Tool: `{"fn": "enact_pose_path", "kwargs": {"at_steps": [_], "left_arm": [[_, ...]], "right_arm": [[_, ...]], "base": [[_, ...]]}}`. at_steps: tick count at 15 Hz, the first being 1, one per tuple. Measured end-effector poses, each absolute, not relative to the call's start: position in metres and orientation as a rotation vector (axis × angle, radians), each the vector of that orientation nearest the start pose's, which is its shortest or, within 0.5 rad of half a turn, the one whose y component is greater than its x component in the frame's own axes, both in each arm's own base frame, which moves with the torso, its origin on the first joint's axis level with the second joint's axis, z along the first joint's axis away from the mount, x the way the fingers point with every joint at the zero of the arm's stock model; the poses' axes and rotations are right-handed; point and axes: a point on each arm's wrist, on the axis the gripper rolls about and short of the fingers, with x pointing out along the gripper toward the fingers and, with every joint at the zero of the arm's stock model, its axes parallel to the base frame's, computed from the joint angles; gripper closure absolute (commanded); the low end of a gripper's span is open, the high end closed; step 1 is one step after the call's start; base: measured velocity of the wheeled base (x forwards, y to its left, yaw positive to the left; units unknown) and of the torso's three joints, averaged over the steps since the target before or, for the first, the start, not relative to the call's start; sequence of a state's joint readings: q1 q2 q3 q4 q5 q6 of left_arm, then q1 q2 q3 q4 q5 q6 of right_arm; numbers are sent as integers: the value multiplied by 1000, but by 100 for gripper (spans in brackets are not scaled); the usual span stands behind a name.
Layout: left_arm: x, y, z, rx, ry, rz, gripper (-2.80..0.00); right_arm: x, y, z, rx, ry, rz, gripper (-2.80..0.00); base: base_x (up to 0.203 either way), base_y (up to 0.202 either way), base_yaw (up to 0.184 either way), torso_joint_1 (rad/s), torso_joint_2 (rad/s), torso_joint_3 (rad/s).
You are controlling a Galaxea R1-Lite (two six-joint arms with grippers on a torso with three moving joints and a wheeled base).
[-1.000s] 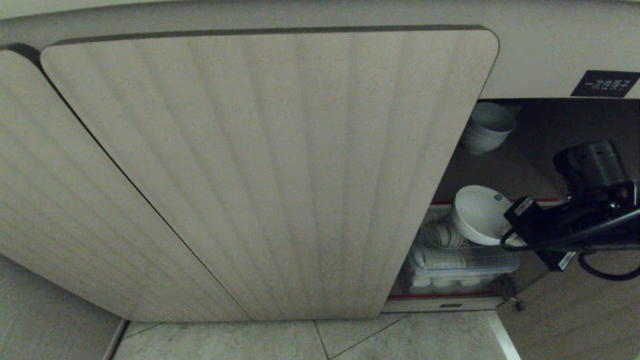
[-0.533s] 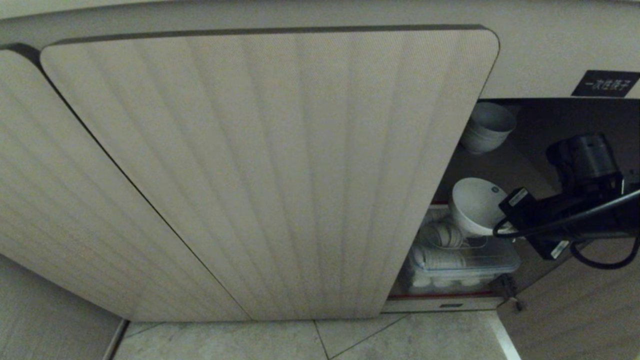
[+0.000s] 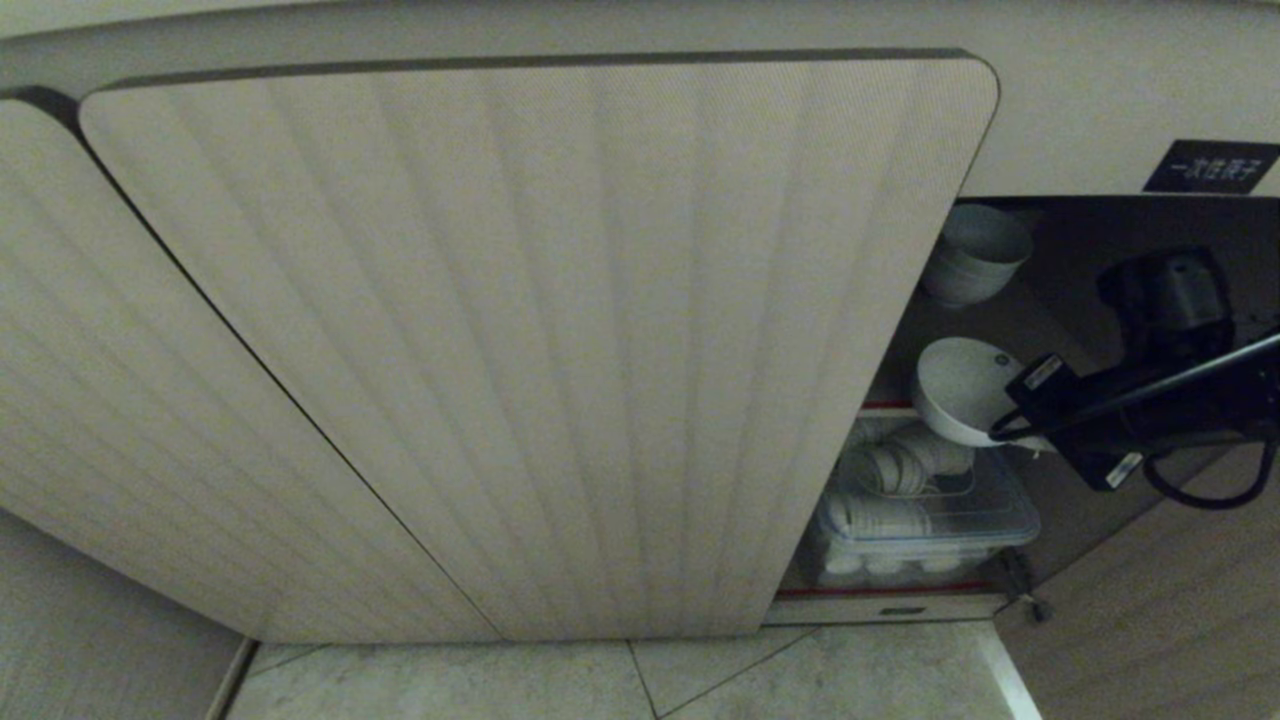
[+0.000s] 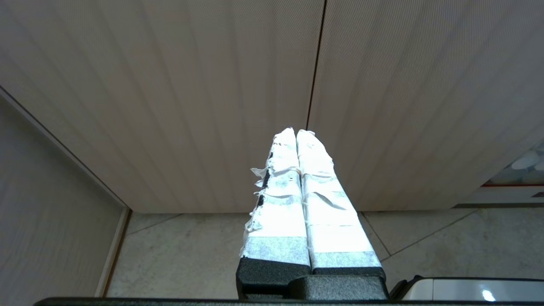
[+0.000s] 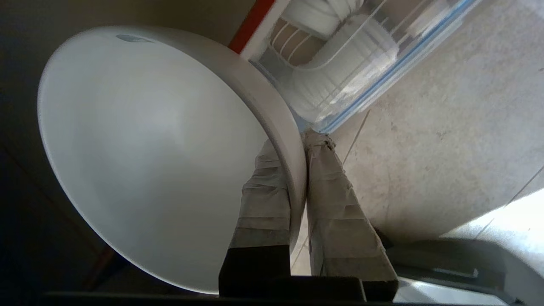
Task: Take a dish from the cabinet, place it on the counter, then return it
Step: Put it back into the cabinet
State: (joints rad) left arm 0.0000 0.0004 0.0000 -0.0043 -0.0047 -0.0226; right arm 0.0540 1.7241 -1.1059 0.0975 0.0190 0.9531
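White ceramic dish (image 3: 958, 388) sits pinched by its rim in our right tool (image 5: 299, 140), tipped sideways at the cabinet (image 3: 1060, 300) opening, probably to slip past the door; left tool (image 4: 296, 132) is pressed together, parked.

Cabinet (image 3: 1100, 240) interior mostly behind fluted door (image 3: 540, 340); label (image 3: 1210, 167) characters illegible.

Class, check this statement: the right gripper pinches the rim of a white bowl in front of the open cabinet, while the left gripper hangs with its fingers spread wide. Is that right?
Not quite. The left gripper has its taped fingers pressed together, as the left wrist view shows. The rest holds: the right gripper pinches the rim of the white bowl in front of the open cabinet.
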Motion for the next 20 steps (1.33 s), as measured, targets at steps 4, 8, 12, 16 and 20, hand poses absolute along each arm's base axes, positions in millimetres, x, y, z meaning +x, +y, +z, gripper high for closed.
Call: {"fn": "enact_pose_path", "kwargs": {"at_steps": [4, 8, 12, 16, 20], "left_arm": [[-23, 0, 76, -23, -4, -5, 0], [-23, 0, 76, -22, -4, -4, 0], [-23, 0, 76, -23, -4, -4, 0], [-23, 0, 76, -23, -4, -5, 0], [-23, 0, 76, -23, -4, -5, 0]], "right_arm": [[318, 14, 190, 901, 681, -283, 0], [329, 13, 194, 905, 664, -279, 0], [337, 13, 192, 904, 664, -280, 0], [345, 13, 193, 905, 654, -275, 0], [351, 13, 194, 905, 643, -279, 0]], "base": [[0, 0, 0, 0, 0, 0], [0, 0, 0, 0, 0, 0], [0, 0, 0, 0, 0, 0], [0, 0, 0, 0, 0, 0], [0, 0, 0, 0, 0, 0]]}}
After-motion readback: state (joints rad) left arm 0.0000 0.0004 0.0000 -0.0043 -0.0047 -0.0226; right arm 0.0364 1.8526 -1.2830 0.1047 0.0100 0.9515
